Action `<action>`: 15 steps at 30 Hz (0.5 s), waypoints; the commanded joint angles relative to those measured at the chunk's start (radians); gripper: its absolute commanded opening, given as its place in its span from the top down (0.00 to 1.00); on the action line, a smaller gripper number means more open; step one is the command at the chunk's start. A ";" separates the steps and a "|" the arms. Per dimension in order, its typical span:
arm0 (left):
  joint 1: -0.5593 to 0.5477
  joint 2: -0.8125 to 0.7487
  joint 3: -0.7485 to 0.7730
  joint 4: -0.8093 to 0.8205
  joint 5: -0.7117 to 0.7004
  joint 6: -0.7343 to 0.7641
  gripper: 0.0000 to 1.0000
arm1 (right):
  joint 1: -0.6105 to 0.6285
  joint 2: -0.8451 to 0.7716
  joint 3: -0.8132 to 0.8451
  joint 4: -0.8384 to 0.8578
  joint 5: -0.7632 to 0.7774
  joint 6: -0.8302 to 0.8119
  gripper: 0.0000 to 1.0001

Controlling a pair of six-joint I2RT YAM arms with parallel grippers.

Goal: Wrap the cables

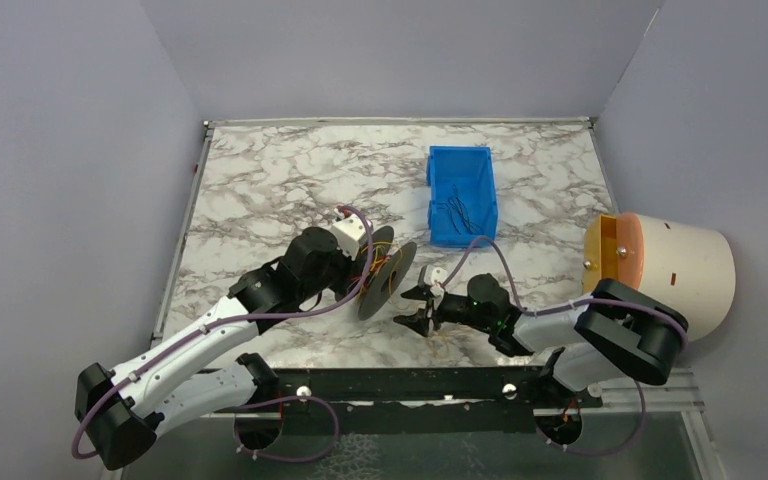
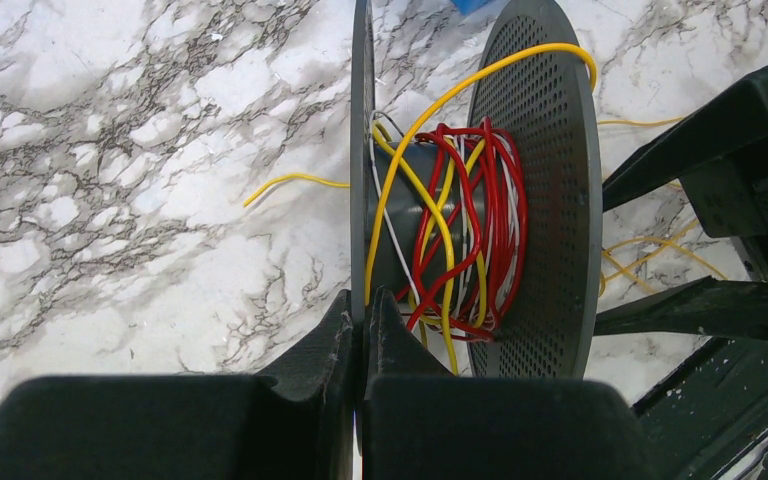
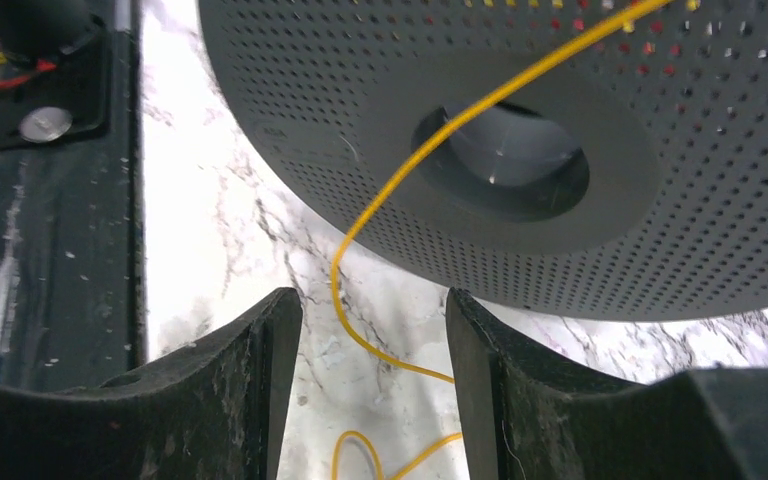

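Observation:
A grey spool (image 1: 387, 275) with two perforated discs stands on edge mid-table. Red, yellow and white cables (image 2: 465, 225) are wound on its hub. My left gripper (image 2: 363, 315) is shut on the rim of the spool's left disc (image 2: 361, 150). A loose yellow cable (image 3: 380, 205) runs off the right disc (image 3: 520, 150), down to the marble and between the fingers of my right gripper (image 3: 372, 345), which is open and not touching it. The right gripper (image 1: 422, 303) sits just right of the spool. Another yellow end (image 2: 290, 182) lies left of the spool.
A blue bin (image 1: 461, 195) holding thin wires stands behind the spool. A cream and orange cylinder (image 1: 665, 268) lies at the right table edge. The black base rail (image 1: 410, 385) runs along the near edge. Loose yellow cable loops (image 2: 650, 255) lie on the marble right of the spool.

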 commanded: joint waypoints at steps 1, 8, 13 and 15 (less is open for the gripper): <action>0.007 0.004 0.007 -0.004 0.022 0.000 1.00 | 0.009 0.089 -0.005 0.139 0.110 -0.038 0.42; 0.008 0.004 0.004 -0.005 0.022 -0.002 1.00 | 0.009 0.223 -0.011 0.288 0.266 -0.019 0.50; 0.007 0.007 0.005 -0.004 0.021 -0.002 1.00 | 0.009 0.268 -0.027 0.365 0.334 0.000 0.63; 0.007 0.006 0.005 -0.004 0.019 -0.002 1.00 | 0.009 0.262 -0.028 0.365 0.350 0.013 0.73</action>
